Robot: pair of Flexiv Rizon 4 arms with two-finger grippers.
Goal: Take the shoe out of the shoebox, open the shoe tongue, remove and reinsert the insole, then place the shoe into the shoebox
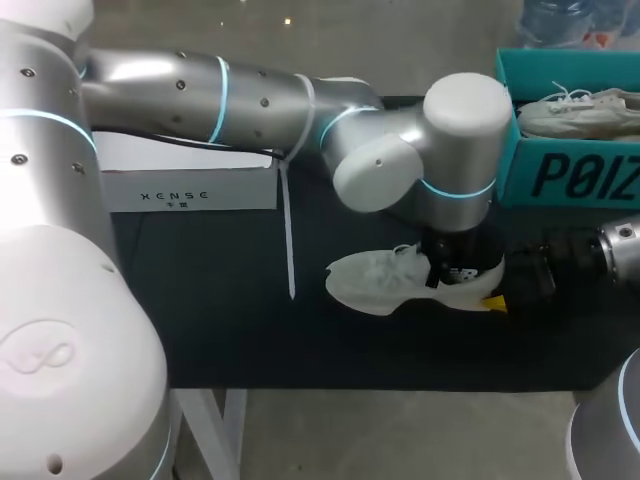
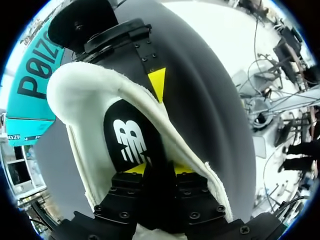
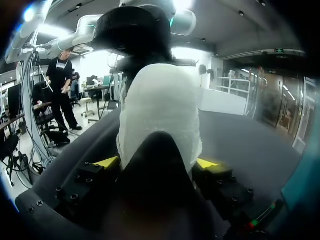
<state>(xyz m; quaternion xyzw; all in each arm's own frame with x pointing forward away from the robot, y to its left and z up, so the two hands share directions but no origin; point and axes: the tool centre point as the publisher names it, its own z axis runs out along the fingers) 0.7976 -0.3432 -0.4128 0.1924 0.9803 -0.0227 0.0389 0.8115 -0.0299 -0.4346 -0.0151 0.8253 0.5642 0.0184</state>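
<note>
A white shoe (image 1: 375, 280) lies on the black mat, toe to the left. My right gripper (image 1: 490, 290) comes in from the right, its yellow fingers against both sides of the heel (image 3: 160, 100). My left gripper (image 1: 455, 268) points straight down into the shoe's opening. In the left wrist view its yellow tips (image 2: 158, 169) stand apart inside the white collar (image 2: 85, 95), over the black insole (image 2: 127, 140) with a white logo. One right fingertip (image 2: 157, 82) shows outside the collar. The teal shoebox (image 1: 560, 175) stands at the back right.
A second pale shoe (image 1: 575, 110) lies inside the teal shoebox. A white box (image 1: 190, 185) sits at the back left of the mat, with a thin white strap (image 1: 288, 240) hanging in front of it. The mat's front edge (image 1: 400, 385) runs close below the shoe.
</note>
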